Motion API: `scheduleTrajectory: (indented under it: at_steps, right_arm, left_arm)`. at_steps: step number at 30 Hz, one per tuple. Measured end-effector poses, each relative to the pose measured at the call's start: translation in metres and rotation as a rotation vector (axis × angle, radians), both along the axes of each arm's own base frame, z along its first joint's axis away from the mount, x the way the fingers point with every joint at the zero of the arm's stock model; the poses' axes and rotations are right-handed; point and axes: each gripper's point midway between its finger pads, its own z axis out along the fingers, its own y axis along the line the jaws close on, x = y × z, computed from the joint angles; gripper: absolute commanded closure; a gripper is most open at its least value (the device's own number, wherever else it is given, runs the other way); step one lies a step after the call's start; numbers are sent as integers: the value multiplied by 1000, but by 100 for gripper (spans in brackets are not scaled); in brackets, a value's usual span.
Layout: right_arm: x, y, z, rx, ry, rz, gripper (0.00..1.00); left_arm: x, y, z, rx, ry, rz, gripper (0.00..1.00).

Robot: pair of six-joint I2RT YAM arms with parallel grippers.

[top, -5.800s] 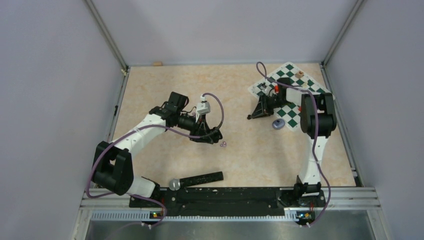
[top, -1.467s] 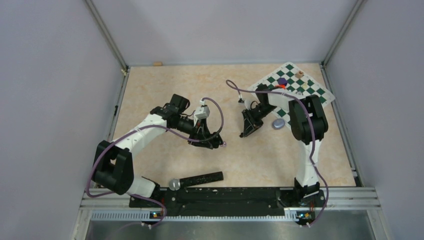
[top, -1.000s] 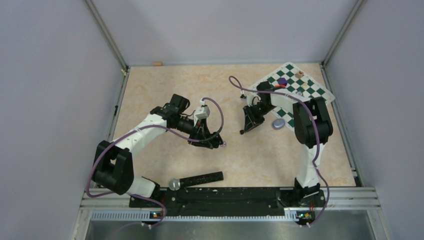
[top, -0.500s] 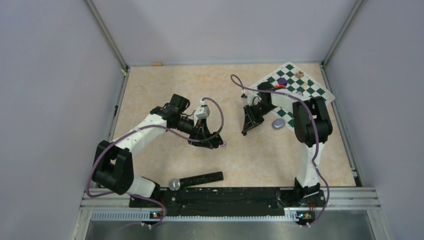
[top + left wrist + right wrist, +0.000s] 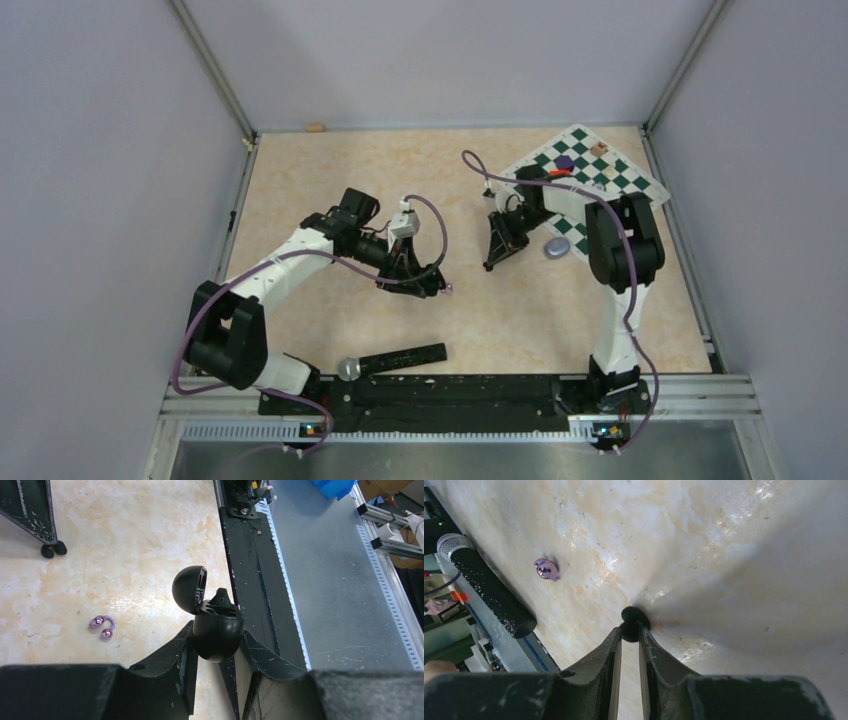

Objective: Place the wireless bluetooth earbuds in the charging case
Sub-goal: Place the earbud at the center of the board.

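Left gripper (image 5: 217, 639): you're clamping the open black charging case (image 5: 215, 625) | right gripper (image 5: 630, 635): you're pinching a black earbud (image 5: 634, 616)

Two charging cases: one black case (image 5: 216, 632) with its lid open, and one grey-blue oval case (image 5: 556, 248) toward 3 o'clock on the worktop (image 5: 350, 180).

Three buds: one lilac bud with its two ends joined by a small arch, and two black buds (image 5: 53, 550).

One microphone (image 5: 395, 359) at 6 o'clock.

One chessboard mat (image 5: 612, 182) at 1 o'clock, with three blocks showing on it: one purple block (image 5: 565, 161), one red block (image 5: 556, 172) and one tan block (image 5: 599, 148).

One small tan piece (image 5: 316, 127) at 11 o'clock.
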Motion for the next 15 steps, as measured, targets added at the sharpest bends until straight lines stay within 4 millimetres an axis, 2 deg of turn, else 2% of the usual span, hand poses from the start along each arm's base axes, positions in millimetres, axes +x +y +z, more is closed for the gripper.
scheduleTrajectory:
  at_steps: [8,15]
  right_arm:
    - [9,-8,17,53,-23,-39,83]
    - [13,-17,9,2,-19,-65,84]
  left_arm:
    - [0,0,0,0,0,0,100]
    - [0,0,0,1,3,1,100]
